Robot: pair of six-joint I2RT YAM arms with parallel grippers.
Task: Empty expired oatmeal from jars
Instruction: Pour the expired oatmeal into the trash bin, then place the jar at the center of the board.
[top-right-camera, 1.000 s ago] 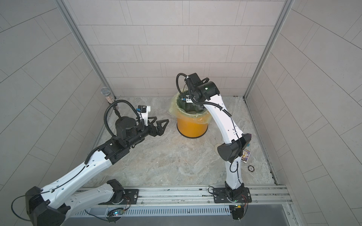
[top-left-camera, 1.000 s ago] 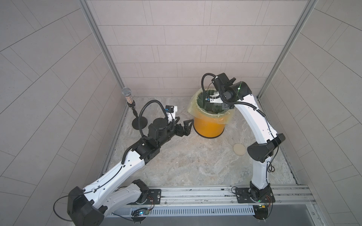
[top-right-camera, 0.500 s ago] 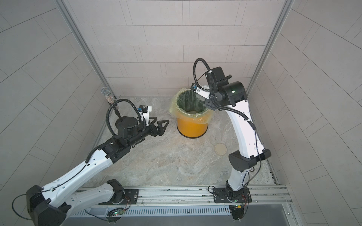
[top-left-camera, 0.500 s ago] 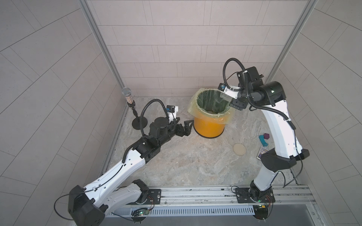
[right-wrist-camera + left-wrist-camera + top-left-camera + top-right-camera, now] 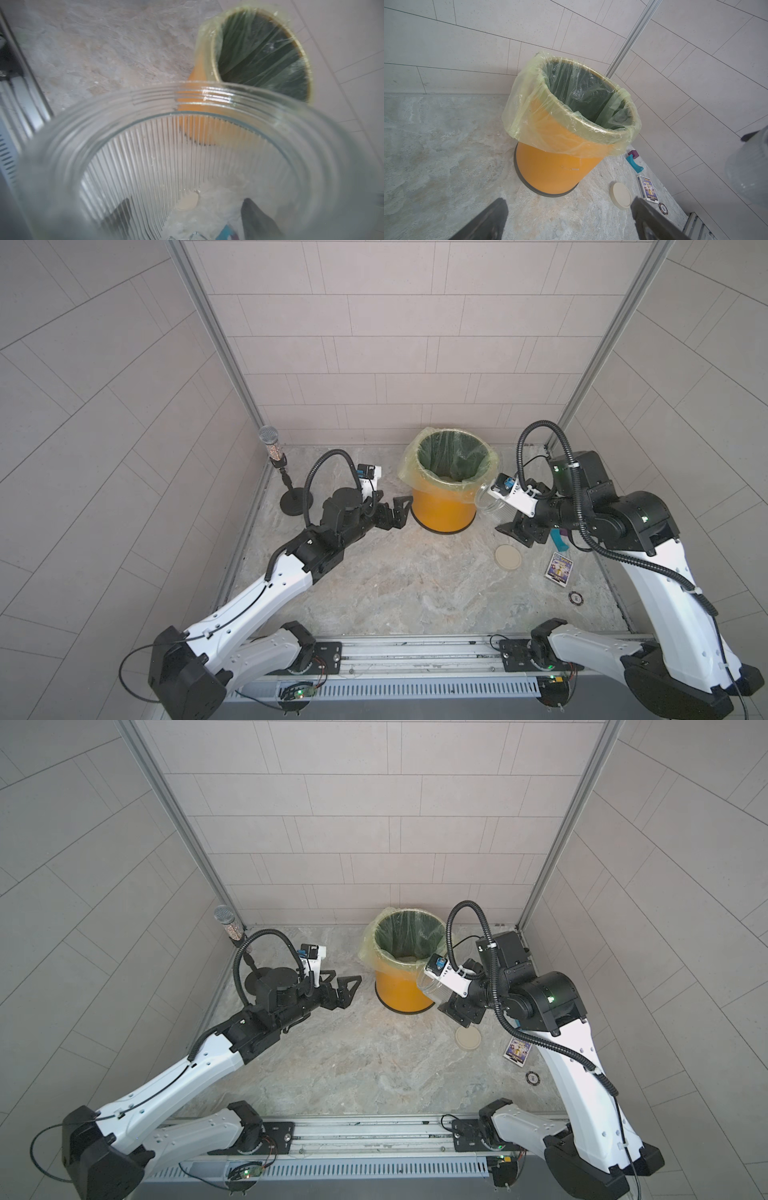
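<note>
Aslant, ribbed glass jar [image 5: 490, 502] in grasp of right gripper [image 5: 187, 209]; left gripper [image 5: 392, 512] wide, empty.

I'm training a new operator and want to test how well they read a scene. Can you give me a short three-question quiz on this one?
1. True or false: the left hand holds something.
2. Which one holds the jar? A) left hand B) right hand C) neither
3. Fill in: the cream lid lies on the ____, off the jar.
Key: 1 false, it is open and empty. 2 B. 3 table.
</note>
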